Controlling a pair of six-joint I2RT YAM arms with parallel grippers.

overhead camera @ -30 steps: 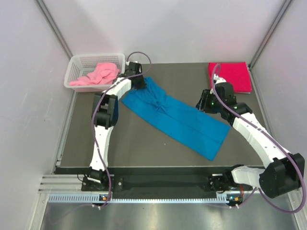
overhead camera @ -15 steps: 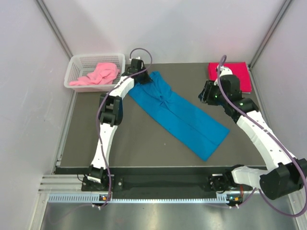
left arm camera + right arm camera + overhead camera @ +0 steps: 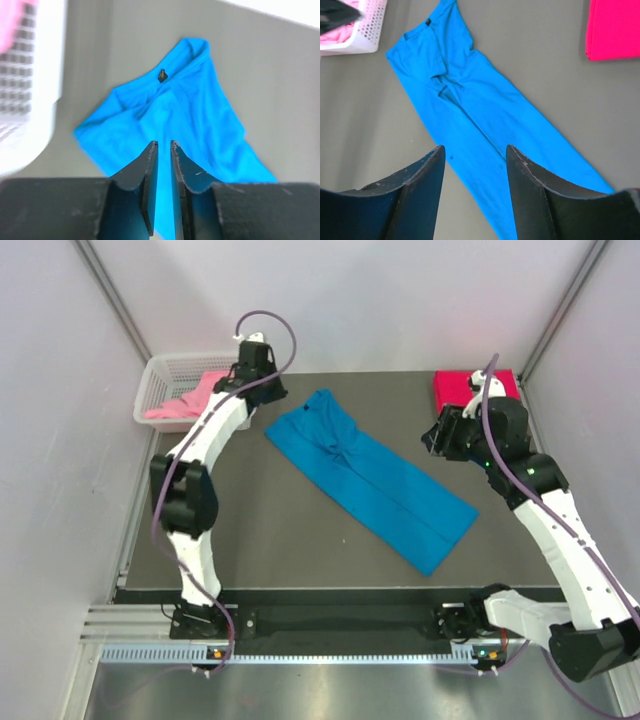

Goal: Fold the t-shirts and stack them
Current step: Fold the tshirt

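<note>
Bright blue cloth t-shirt [image 3: 370,480] lies in a long folded strip on the dark grey counter [image 3: 280,525].
Left jaws hover narrowly parted, empty, near its collar end; right jaws stand wide, empty. Crimson folded t-shirt [image 3: 452,390] at far right corner; light pink t-shirt [image 3: 195,395] in white mesh basket [image 3: 160,365].

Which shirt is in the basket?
The pink shirt, bunched in the white basket; the blue shirt lies spread mid-table, the red shirt folded far right.
</note>
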